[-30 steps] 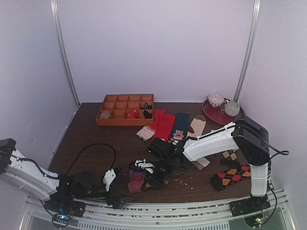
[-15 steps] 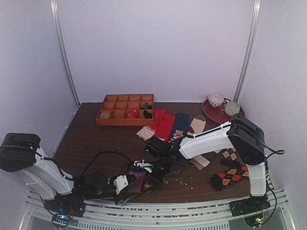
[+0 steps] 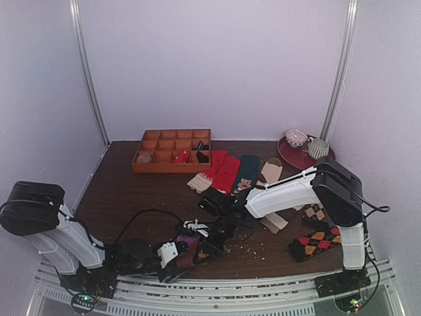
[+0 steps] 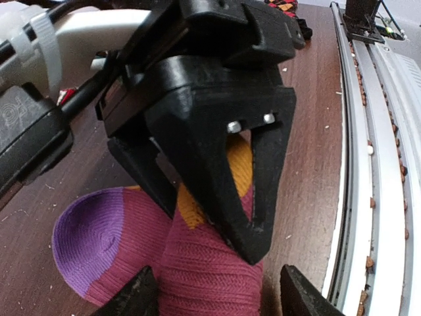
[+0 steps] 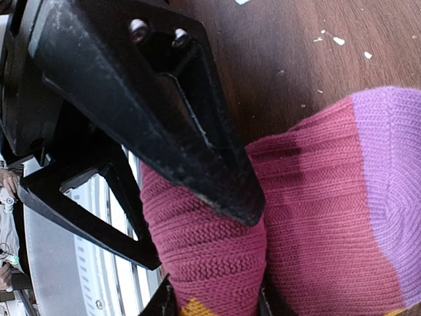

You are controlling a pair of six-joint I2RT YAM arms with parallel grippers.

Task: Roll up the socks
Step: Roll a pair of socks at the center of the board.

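Dark wood-grain table (image 3: 131,191), crumb-flecked. Ribbed maroon sock (image 4: 197,263), purple toe: right claw (image 5: 214,304) clamped on it; left claw (image 4: 216,289) astride, grip unclear.

The top external camera overlooks the whole table (image 3: 131,191) from high behind its near edge. Both wrist cameras sit close, facing the same maroon sock (image 4: 197,276).
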